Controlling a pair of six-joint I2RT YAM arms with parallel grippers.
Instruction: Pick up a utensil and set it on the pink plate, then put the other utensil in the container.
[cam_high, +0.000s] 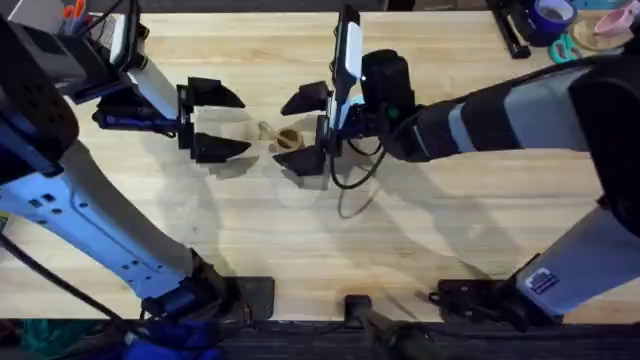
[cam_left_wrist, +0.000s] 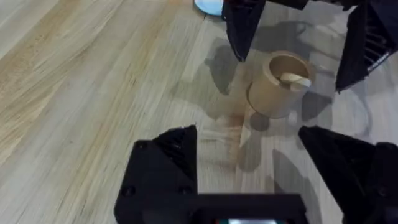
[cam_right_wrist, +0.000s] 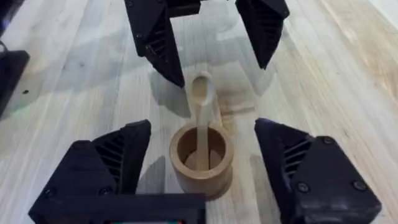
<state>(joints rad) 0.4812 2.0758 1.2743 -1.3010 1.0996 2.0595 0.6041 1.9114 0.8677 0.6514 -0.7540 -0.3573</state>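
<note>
The container (cam_high: 288, 139), a small brown wooden cup, stands upright on the table between both grippers. The other utensil, a pale wooden spoon (cam_right_wrist: 200, 93), stands in it handle down, its bowl leaning out over the rim toward the left gripper. My right gripper (cam_high: 302, 130) is open, its fingers on either side of the container (cam_right_wrist: 201, 163) without touching it. My left gripper (cam_high: 224, 121) is open and empty, facing the cup (cam_left_wrist: 280, 87) from a short way off. The pink plate and the utensil for it are out of view.
A blue tape roll (cam_high: 551, 14) and teal-handled scissors (cam_high: 563, 48) lie at the far right corner. A black cable (cam_high: 352, 190) loops under the right wrist. A pale blue edge (cam_left_wrist: 208, 5) shows beyond the cup. Bare wood lies toward the near edge.
</note>
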